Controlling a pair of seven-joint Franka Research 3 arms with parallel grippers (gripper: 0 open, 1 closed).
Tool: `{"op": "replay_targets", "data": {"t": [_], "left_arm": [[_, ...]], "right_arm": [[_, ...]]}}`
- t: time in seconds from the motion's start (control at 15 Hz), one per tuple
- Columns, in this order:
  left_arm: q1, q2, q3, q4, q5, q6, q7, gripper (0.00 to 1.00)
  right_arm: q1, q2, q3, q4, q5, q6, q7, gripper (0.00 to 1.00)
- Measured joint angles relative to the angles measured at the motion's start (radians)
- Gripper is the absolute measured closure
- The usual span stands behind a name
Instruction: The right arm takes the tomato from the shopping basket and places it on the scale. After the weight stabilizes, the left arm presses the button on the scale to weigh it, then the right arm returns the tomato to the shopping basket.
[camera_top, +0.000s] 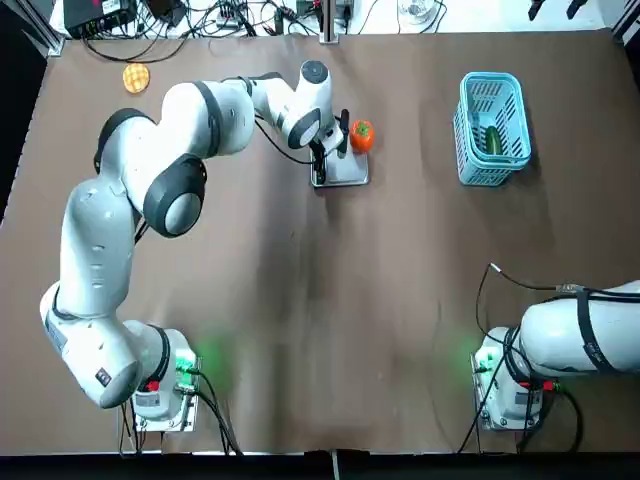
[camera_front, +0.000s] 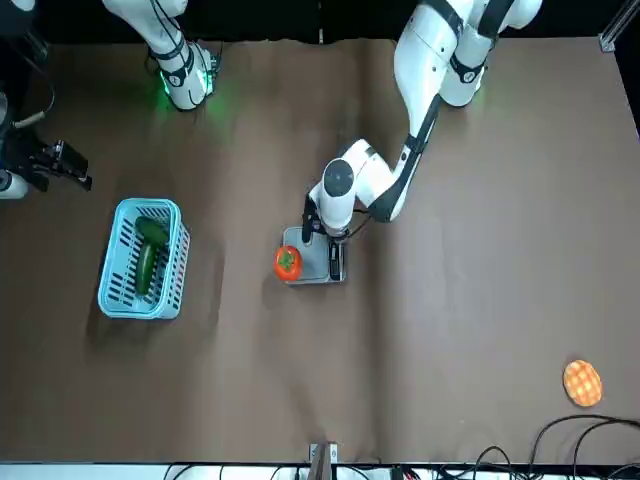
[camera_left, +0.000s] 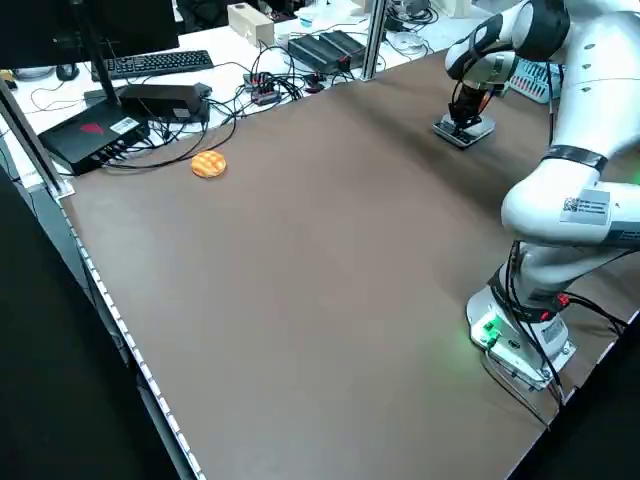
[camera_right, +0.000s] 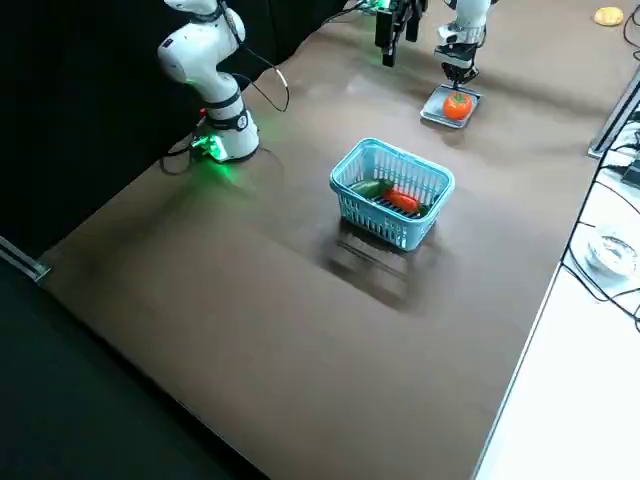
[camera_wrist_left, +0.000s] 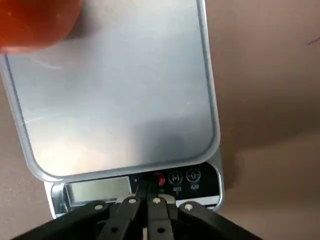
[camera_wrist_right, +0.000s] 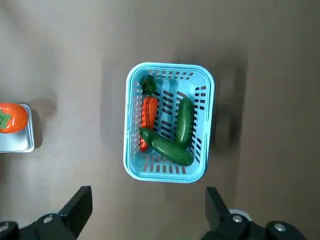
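Left gripper (camera_wrist_left: 145, 210) is hanging directly over the scale's (camera_top: 340, 168) display strip, fingers pinched together with nothing between them, tips bearing on the red button (camera_wrist_left: 159, 179) in the button row. Whether the tips are already making contact is hard to tell; in the wrist view they are overlapping the button.

Tomato (camera_top: 361, 135) is sitting on the scale platform at the corner farthest from the display strip, toward the far edge of the counter (camera_top: 400, 300), well apart from the left fingertips. The press is running straight down onto the strip, so the tomato is not lying in its path.

Right gripper (camera_wrist_right: 147, 212) is waiting high over the counter with its fingers spread wide, holding nothing, above the counter just beside the basket (camera_top: 492, 130). The basket is standing toward the right far part of the counter, well apart from the scale, with green vegetables and a red one inside.

Judgement: bare counter lies between scale and basket, giving the right arm open room for the return trip once the left arm is lifting clear.
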Motion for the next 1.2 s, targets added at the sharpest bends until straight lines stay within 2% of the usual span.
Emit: {"op": "replay_targets", "data": {"t": [1.2], "left_arm": [[0.01, -0.007, 0.014, 0.017, 0.005, 0.001, -0.008, 0.99]], "right_arm": [[0.0, 0.001, -0.001, 0.0, 0.0, -0.002, 0.0, 0.01]]}}
